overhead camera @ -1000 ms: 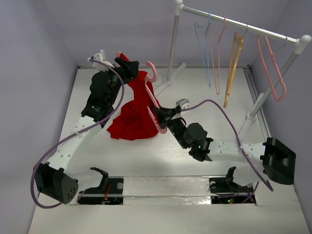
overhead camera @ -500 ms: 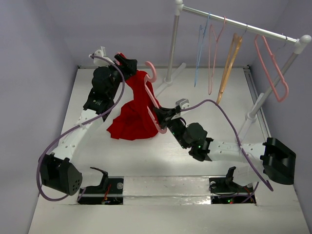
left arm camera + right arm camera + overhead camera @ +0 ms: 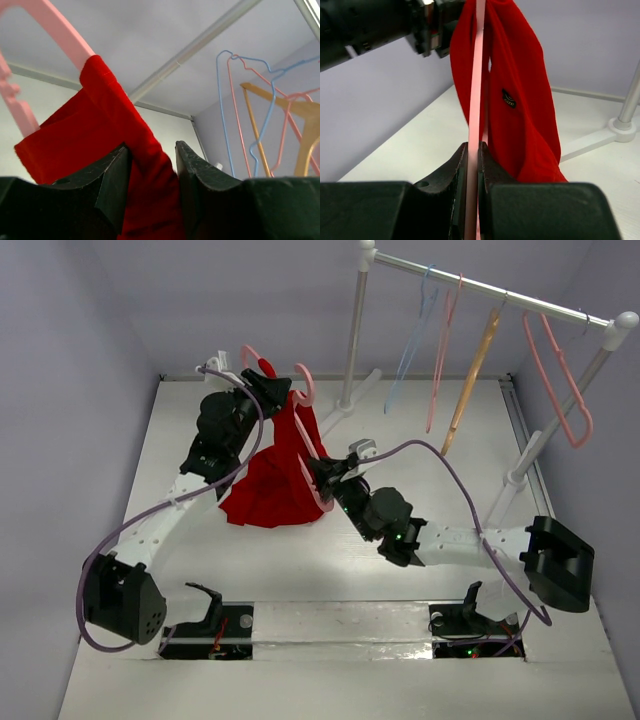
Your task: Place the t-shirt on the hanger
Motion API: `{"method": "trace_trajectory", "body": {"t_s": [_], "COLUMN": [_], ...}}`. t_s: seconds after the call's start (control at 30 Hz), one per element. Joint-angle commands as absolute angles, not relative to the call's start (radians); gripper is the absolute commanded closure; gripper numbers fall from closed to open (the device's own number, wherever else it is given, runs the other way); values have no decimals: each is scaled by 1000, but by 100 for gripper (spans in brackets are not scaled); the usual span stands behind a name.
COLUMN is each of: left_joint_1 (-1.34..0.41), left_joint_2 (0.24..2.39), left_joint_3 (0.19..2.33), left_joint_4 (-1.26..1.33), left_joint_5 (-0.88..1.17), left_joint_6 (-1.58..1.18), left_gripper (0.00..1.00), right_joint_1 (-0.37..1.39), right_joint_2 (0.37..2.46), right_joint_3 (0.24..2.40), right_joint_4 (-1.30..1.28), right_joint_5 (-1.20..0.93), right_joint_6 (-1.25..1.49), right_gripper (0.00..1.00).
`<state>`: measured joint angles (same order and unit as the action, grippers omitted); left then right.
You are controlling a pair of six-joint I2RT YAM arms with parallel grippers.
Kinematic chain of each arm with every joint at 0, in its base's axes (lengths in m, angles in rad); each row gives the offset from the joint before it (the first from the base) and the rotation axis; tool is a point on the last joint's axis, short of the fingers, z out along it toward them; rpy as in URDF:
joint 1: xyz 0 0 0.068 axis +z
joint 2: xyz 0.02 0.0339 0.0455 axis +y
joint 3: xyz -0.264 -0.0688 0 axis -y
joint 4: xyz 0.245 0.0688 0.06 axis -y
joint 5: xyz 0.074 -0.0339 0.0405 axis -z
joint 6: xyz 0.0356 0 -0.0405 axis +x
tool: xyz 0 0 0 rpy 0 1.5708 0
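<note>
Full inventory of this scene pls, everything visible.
t-shirt: 1, red, draped on held hanger, centre-left
hanger: 1, pale pink, partly in t-shirt
rail: 1, silver, white posts, rear right
blue hanger: 1, light blue, on rail
thin pink hanger: 1, pink, on rail
orange hanger: 1, orange-tan, on rail
end pink hanger: 1, pink, rail's right end
table: 1, white
left end effector: 1, black, partly open around t-shirt
right end effector: 1, black, shut on hanger

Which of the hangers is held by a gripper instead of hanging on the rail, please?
The pale pink hanger draped with the red t-shirt: the right gripper clamps it, while the others hang from the rail.
</note>
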<state>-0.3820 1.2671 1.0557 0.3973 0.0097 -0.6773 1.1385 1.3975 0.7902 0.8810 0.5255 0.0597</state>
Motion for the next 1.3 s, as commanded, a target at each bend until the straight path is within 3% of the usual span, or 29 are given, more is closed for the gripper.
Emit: {"method": "trace_trajectory", "body": {"t_s": [0.0,0.13,0.33,0.73,1.07,1.27], "left_joint_1": [-433,-448,-448,-448,-437,-437], "left_joint_2": [1183,1143,1160,1230,1242,1253], "left_joint_3": [1000,953,985,1006,988,973], "left_joint_4": [459,457,428,514,532,554], "left_joint_5": [63,54,41,9,-61,-44], "left_joint_6": [-690,-698,-689,-753,-838,-848], "left_gripper": [65,46,34,36,31,49], "right_joint_1": [1138,1129,1129,1129,1129,1129], "right_joint_2": [1413,1425,1413,1419,1407,1420], "right_joint_3": [884,908,897,877,833,857], "right_joint_4": [986,989,986,963,1000,983], "right_joint_5": [540,549,526,427,420,402], "right_joint_6": [55,57,67,35,12,-54], "right_gripper": [100,100,100,100,100,100]}}
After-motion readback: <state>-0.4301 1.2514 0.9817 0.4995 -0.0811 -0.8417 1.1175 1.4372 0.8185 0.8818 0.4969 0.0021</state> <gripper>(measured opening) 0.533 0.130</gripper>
